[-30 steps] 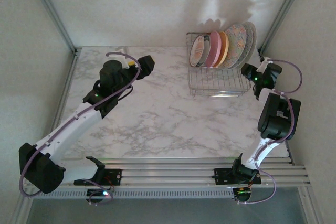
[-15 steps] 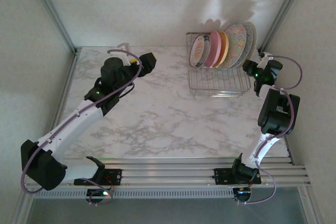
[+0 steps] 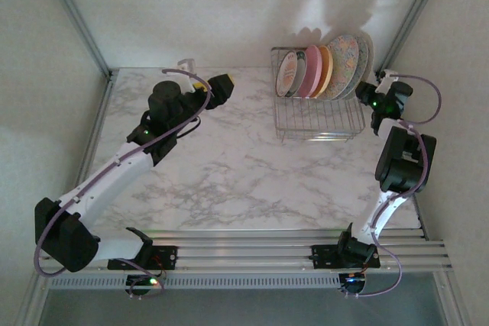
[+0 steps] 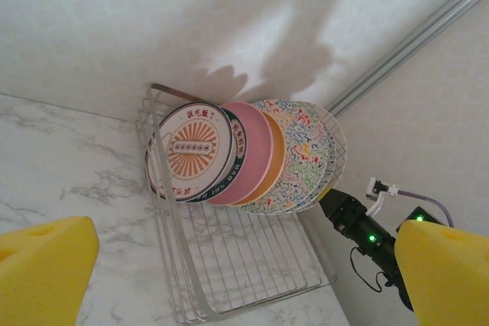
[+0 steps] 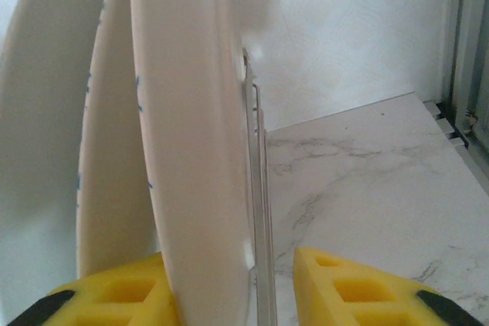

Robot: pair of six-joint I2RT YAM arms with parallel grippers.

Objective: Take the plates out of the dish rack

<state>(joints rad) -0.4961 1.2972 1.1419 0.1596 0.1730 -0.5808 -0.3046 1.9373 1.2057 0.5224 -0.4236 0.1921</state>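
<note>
Our right hand [image 5: 237, 292] straddles the edge-on rim of the end plate [image 5: 191, 112], which stands rightmost in the dish rack [image 3: 317, 121]. It is partly open, not yet pinching. Our left hand [image 4: 244, 272], wide open and empty, is well apart.

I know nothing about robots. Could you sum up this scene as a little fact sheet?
Setting: marble-look table
Dish rack: far right corner of the table
Plates: all standing on edge in the rack
Left gripper: open, empty, facing the rack
Right gripper: fingers either side of the end plate and a rack wire, not yet clamped
</note>
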